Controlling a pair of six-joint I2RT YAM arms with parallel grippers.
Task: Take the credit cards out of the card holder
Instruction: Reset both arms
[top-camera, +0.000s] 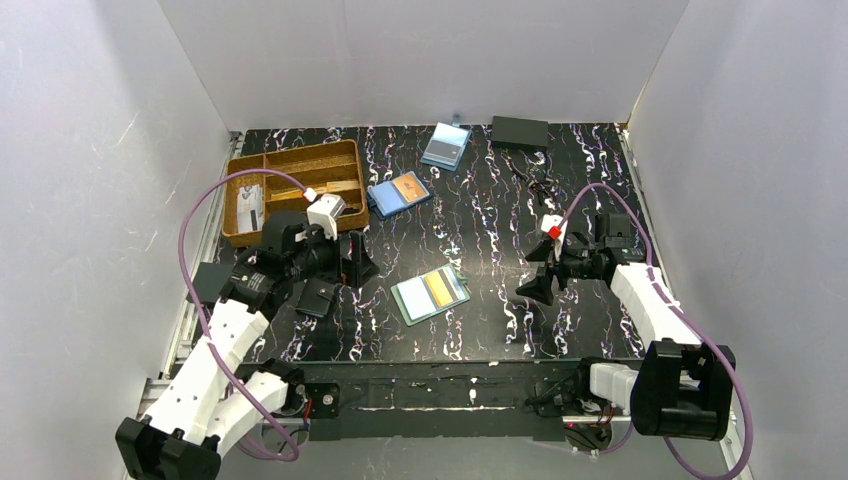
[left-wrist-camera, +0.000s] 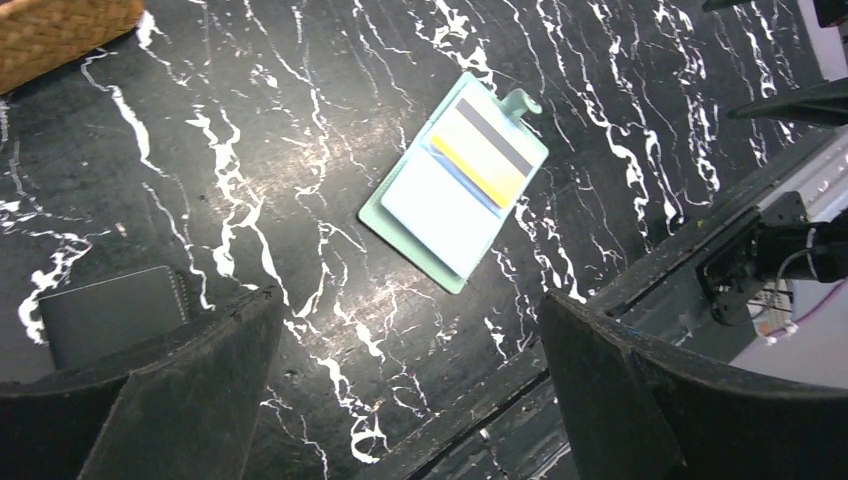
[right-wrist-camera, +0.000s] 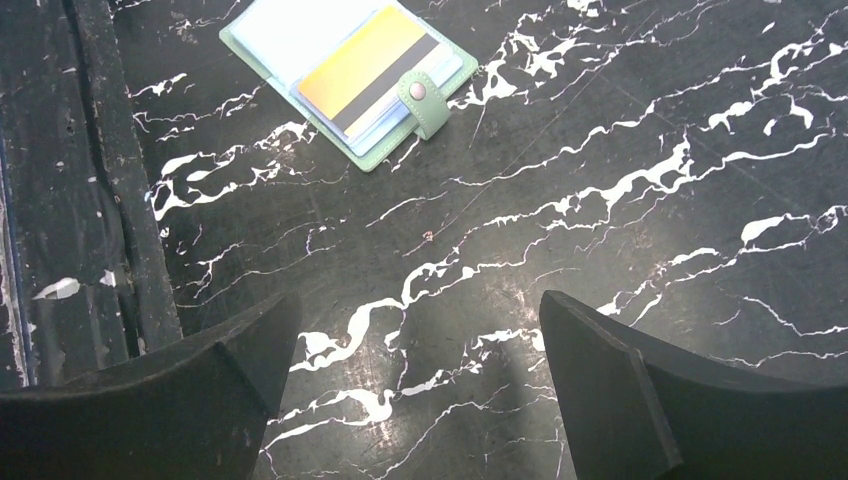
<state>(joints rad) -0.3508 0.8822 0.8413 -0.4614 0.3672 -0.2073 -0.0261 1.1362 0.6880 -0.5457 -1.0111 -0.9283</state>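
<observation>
**Kid:** Are your tools holding anything?

**Me:** No. My left tool (top-camera: 358, 262) has its two fingers wide apart, and nothing is between them. My right tool (top-camera: 535, 272) is the same. Both hang over the black surface (top-camera: 480, 230) with white streaks.

**Kid:** Where is the card holder?

**Me:** The green card holder (top-camera: 430, 295) lies flat on the surface, between my two tools. It touches neither one. Seen from my left tool, it is out in front of the fingers (left-wrist-camera: 190, 390), a bit toward the right finger. Seen from my right tool, it is out in front and toward the left finger.

**Kid:** Is it open?

**Me:** No, it lies closed. A yellow card (right-wrist-camera: 360, 65) with a dark stripe is tucked in a clear pocket. A little green tab (right-wrist-camera: 425, 95) with a snap sits on the edge nearest my right tool.

**Kid:** What else is close by?

**Me:** A small dark pad (left-wrist-camera: 110, 315) lies just beside my left tool's left finger. A brown tray (top-camera: 295, 185) is behind my left tool. Right beside it, on its right, there is a blue holder (top-camera: 400, 193) with an orange card. Farther still are a pale blue holder (top-camera: 446, 146) and a flat dark box (top-camera: 520, 131), well away from both tools.
</observation>
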